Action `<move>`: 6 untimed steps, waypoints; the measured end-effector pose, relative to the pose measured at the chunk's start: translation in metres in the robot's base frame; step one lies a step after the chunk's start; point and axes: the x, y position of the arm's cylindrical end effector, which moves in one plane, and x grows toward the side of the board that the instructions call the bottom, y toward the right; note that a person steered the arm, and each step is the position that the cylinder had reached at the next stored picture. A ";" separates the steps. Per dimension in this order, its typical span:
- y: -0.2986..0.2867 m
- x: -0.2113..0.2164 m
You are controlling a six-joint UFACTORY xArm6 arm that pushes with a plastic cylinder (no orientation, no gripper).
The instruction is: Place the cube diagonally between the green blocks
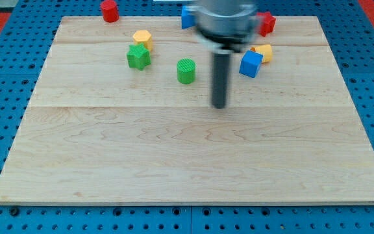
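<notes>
The blue cube point(250, 64) lies at the upper right of the wooden board point(187, 162). A green star-shaped block point(137, 56) lies at the upper left and a green cylinder point(186, 71) to its right. My tip point(219, 105) moves low over the board, below and between the green cylinder and the blue cube, touching neither. The rod rises to the arm's housing at the view's top.
A yellow hexagonal block point(142, 38) touches the green star from above. A yellow block point(264, 52) sits behind the blue cube. A red cylinder point(110, 10), another blue block point(187, 16) and a red block point(265, 23) lie along the top edge.
</notes>
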 end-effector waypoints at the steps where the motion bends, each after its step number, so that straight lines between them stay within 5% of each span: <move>1: 0.039 -0.051; 2: 0.034 -0.095; 4: 0.059 -0.112; 6: 0.009 -0.134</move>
